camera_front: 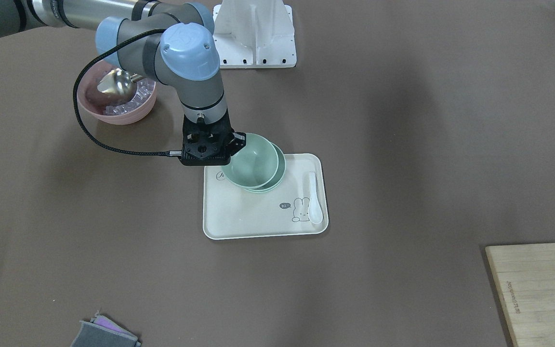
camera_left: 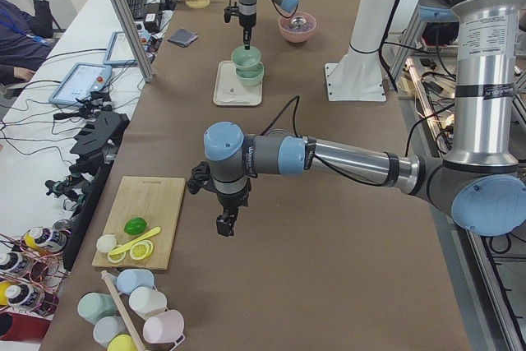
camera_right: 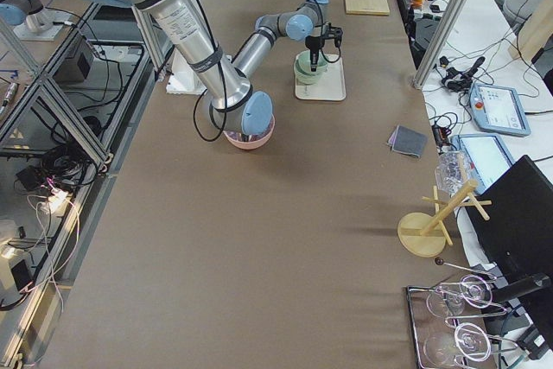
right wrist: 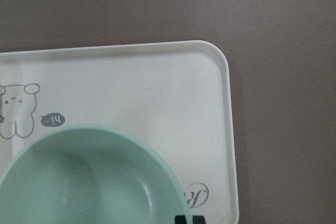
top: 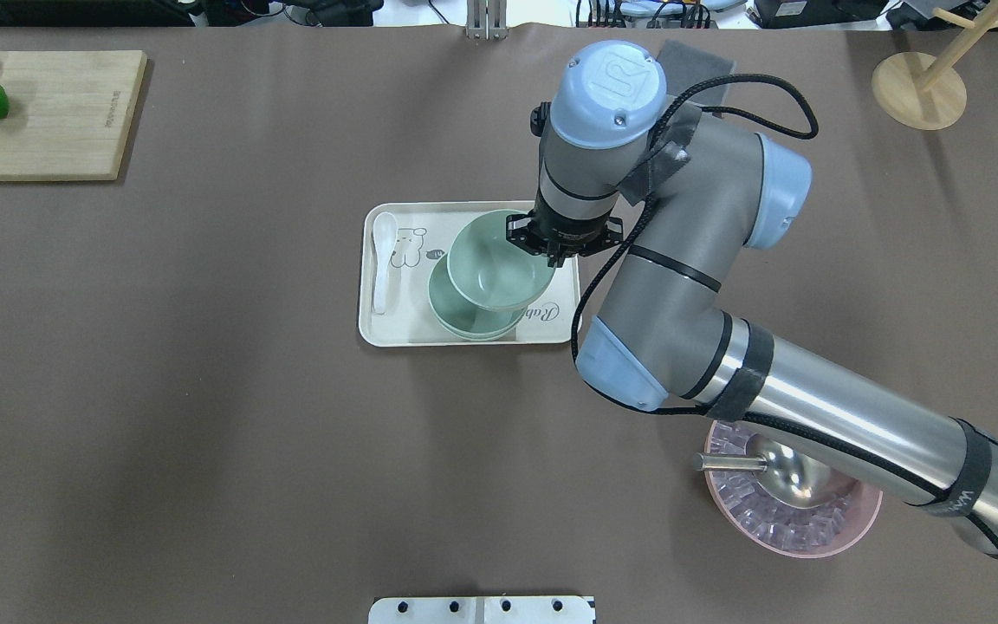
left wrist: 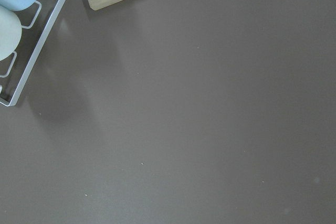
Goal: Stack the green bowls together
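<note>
Brown cloth covers the counter [top: 204,390], and a cream tray [top: 404,325] with a rabbit print lies near its middle. My right end effector [top: 555,251] is clamped on the right rim of the upper green bowl [top: 490,264]. The bowl hangs just above the lower green bowls [top: 464,322], offset a little toward the far right of them in the overhead view. Those sit at the middle of the tray, toward its near edge, and look like two already nested, though I cannot be sure of the count.

I judge this to be the last placing step. The next move calls for bringing the held bowl over the centre of the stack, lowering it level until it seats, then letting go of the rim.

The upper bowl is empty. The tray also holds a white spoon [top: 382,260] along its left side, apart from the bowls. Near right, a pink bowl [top: 863,520] holds clear cubes [top: 759,511] and a metal scoop [top: 789,472].

My left end effector [camera_left: 225,223] hovers over bare counter beside a cutting board [top: 57,113]. I cannot tell how its jaws stand.
</note>
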`<state>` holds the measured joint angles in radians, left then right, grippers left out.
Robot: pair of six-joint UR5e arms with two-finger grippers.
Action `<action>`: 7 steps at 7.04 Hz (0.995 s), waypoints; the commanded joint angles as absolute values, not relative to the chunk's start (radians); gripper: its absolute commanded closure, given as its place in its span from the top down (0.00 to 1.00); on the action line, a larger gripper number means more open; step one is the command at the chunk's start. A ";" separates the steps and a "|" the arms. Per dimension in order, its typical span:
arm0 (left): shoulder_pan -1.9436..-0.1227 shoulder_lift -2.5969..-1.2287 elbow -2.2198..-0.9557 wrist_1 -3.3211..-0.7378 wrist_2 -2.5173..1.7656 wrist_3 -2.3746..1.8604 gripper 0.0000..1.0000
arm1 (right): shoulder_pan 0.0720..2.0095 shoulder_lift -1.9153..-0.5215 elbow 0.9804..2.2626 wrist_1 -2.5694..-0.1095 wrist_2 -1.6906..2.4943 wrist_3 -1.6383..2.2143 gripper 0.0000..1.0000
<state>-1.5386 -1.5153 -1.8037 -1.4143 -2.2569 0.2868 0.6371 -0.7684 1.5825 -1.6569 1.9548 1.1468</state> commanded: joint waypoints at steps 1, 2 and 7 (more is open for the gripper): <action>-1.539 -1.516 -1.807 -1.414 -2.253 0.287 0.98 | 0.608 -0.764 1.542 -1.586 1.950 1.166 0.00; -1.539 -1.516 -1.809 -1.414 -2.253 0.287 0.98 | 0.601 -0.765 1.534 -1.565 1.948 1.167 0.00; -1.539 -1.516 -1.810 -1.414 -2.253 0.287 0.98 | 0.600 -0.781 1.511 -1.514 1.937 1.170 0.00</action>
